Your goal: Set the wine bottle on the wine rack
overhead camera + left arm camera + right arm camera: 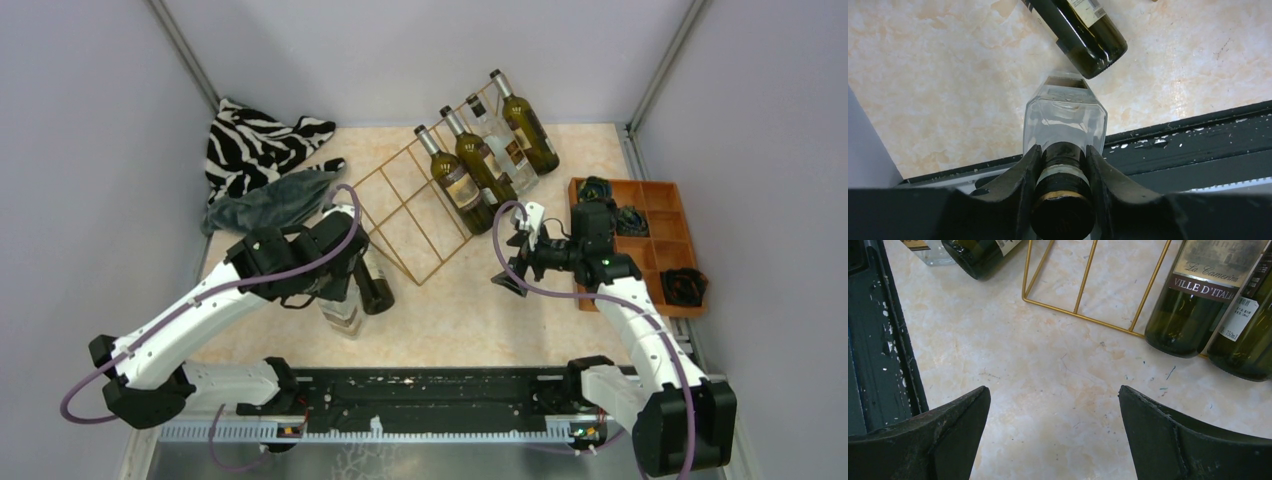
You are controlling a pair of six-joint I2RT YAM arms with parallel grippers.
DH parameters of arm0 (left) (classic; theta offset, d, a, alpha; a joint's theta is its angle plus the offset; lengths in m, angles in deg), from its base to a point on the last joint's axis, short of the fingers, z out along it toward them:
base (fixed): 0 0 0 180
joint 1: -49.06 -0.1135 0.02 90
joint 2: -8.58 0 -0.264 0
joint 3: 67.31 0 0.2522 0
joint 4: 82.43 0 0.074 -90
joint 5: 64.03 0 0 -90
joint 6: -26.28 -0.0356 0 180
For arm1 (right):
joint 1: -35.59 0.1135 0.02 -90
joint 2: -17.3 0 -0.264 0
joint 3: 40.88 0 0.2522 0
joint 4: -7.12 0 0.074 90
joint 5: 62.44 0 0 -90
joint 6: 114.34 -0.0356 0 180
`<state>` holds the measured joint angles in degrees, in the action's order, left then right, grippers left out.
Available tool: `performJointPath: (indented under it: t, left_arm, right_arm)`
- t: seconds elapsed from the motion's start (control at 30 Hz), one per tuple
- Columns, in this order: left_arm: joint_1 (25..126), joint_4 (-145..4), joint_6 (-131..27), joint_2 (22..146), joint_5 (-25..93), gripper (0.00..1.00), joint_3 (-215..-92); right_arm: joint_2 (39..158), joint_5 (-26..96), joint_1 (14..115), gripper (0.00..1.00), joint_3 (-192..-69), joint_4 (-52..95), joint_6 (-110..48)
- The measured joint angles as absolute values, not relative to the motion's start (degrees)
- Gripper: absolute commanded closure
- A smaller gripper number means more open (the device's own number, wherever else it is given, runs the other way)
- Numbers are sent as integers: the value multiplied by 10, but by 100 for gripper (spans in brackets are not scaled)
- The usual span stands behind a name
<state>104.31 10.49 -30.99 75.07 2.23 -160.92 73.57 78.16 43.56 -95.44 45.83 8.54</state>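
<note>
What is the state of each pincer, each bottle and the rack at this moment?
Left pincer: shut on the clear bottle.
Right pincer: open, holding nothing.
Clear bottle: held by the neck, not yet racked.
Dark bottle: lying loose beside the clear one.
Wine rack: holds four bottles, other cells free.

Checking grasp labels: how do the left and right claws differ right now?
The left claw is shut on the clear bottle's neck; the right claw is wide open and empty. Left claw sits by the front rail; right claw faces the wine rack. Both are black.
</note>
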Motion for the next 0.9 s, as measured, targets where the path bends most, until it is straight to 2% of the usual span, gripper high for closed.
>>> performJointPath:
  t: [0.03,0.57,0.9]
  left_arm:
    - [1043,106,-312,752,21,100,-1610]
    - [1042,135,-377,761,125,100,-1702]
    - [1042,134,-401,788,154,100,-1703]
  right_arm:
    - [736,782,436,1,-954,458,85]
    - [741,786,436,1,-954,459,86]
    - [741,787,436,1,-954,459,86]
